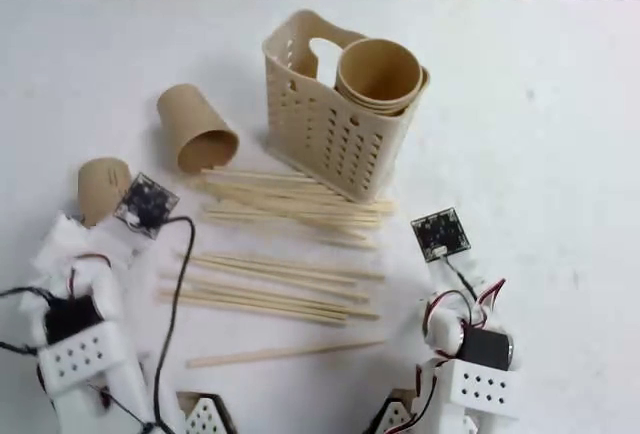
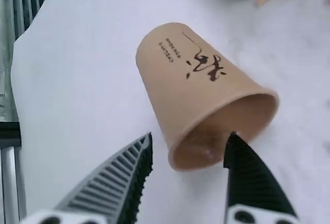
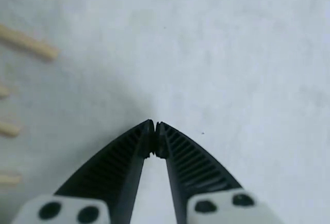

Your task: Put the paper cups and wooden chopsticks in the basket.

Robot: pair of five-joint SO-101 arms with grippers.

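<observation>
A tan paper cup (image 2: 206, 105) lies on its side with its mouth toward my left gripper (image 2: 188, 144). That gripper is open, one fingertip (image 2: 236, 144) at the cup's mouth and the other outside its wall. From above this cup (image 1: 103, 186) is at the table's left. A second cup (image 1: 197, 129) lies further back. The cream basket (image 1: 320, 129) holds stacked cups (image 1: 380, 74). Wooden chopsticks (image 1: 290, 204) lie scattered in front of it. My right gripper (image 3: 154, 127) is shut on nothing above bare table, to the right of the chopstick ends (image 3: 31, 43).
More chopsticks (image 1: 270, 289) lie in a second bundle nearer the arms, and a single one (image 1: 285, 354) lies closest to the front edge. The white table (image 1: 540, 154) is bare to the right of the basket. Cables run from both arm bases.
</observation>
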